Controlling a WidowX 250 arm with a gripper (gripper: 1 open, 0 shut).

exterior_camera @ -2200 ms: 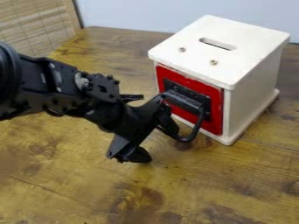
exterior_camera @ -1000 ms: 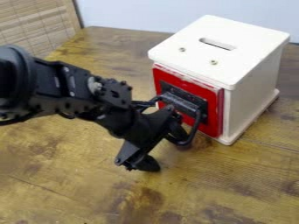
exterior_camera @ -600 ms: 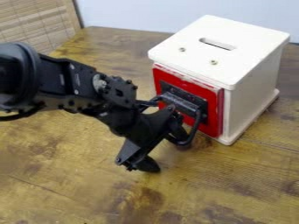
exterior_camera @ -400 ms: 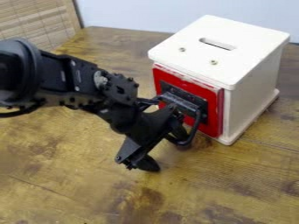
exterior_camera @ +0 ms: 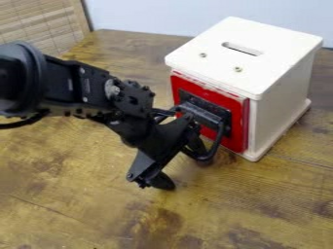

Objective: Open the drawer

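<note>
The drawer (exterior_camera: 208,105) shows its red front in the left face of a white cube box (exterior_camera: 267,73), and it sits slightly pulled out. A black plate and a big black loop handle (exterior_camera: 216,139) hang from that front. My black gripper (exterior_camera: 172,162) reaches in from the left and is right up against the handle's lower left side. Its fingers stand spread, one by the loop and the other fingertip (exterior_camera: 146,179) pointing down at the table. Whether a finger is hooked through the loop is hidden by the dark arm.
The box stands on a worn wooden table (exterior_camera: 78,209), with a slot (exterior_camera: 242,47) in its top. A woven slatted panel (exterior_camera: 39,24) stands at the back left. My arm (exterior_camera: 65,88) covers the left middle of the table.
The gripper has moved right, from a little short of the handle to right against it. Over the last second the arm only shifted slightly. The drawer has come out slightly.
</note>
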